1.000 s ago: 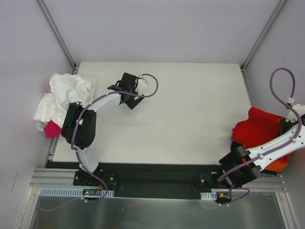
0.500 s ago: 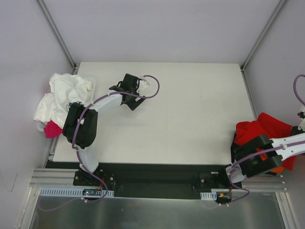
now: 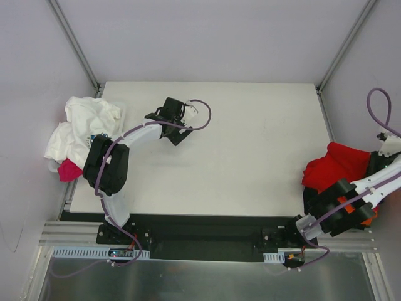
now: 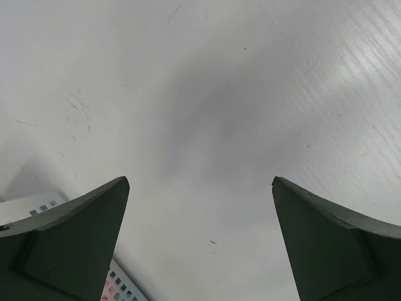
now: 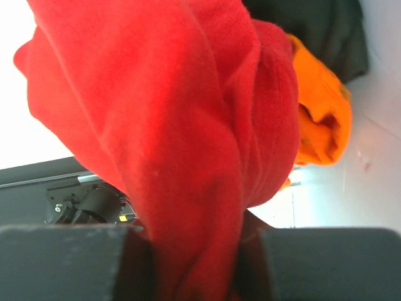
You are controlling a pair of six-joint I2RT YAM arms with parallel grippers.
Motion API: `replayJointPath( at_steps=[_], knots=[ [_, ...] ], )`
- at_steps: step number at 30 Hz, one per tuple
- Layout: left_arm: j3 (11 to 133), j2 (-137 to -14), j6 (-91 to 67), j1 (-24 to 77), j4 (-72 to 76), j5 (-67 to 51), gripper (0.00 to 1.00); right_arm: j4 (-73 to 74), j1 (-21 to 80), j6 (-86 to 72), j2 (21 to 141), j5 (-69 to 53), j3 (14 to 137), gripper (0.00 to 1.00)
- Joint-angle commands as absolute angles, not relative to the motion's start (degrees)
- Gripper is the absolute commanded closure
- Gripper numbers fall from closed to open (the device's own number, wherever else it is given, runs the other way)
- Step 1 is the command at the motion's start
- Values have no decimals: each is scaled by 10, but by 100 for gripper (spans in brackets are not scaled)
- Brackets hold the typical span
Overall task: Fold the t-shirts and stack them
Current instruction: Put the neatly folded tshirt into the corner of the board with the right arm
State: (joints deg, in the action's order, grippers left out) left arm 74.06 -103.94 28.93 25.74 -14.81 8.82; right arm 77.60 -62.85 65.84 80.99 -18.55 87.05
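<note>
The right gripper, almost closed, pinches the red t-shirt and has shifted it slightly at the table's right edge, over the orange t-shirt. The left gripper waits wide open and empty; spreading the shirt for the fold seems next.

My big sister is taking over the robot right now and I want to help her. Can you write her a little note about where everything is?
Left gripper: open, holding nothing, over the bare white table.
Right gripper: shut on the bright red cloth t-shirt, which is bunched at the table's right edge.
An orange cloth t-shirt and a dark cloth lie next to the red one.
A crumpled white cloth heap and a pink cloth sit at the left edge.
Done: nothing is folded or stacked yet.
Left: spread, fold and stack every shirt.
</note>
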Motion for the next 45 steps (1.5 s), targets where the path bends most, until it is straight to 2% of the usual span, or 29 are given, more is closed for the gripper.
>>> replayJointPath(
  at_steps=[1,5,9,19,22,27,37,45],
  knots=[
    [739,-1038,283,264,-142,83,1,776,-564,598,754,-143,872,79],
    [736,-1034,282,264,-142,81,1,734,-513,573,751,-86,859,73],
    [729,-1031,284,263,-142,80,1,704,-508,571,753,-54,853,60],
    [728,-1034,282,264,-142,73,1,633,-498,574,756,25,832,50],
    [726,-1034,282,264,-141,72,1,595,-492,577,749,55,827,36],
    [728,-1033,280,263,-141,65,1,584,-482,573,744,71,852,29],
    [726,-1013,278,264,-138,73,1,649,-417,544,703,45,934,19],
    [708,-971,279,264,-134,82,1,626,-397,539,652,23,819,18]
  ],
)
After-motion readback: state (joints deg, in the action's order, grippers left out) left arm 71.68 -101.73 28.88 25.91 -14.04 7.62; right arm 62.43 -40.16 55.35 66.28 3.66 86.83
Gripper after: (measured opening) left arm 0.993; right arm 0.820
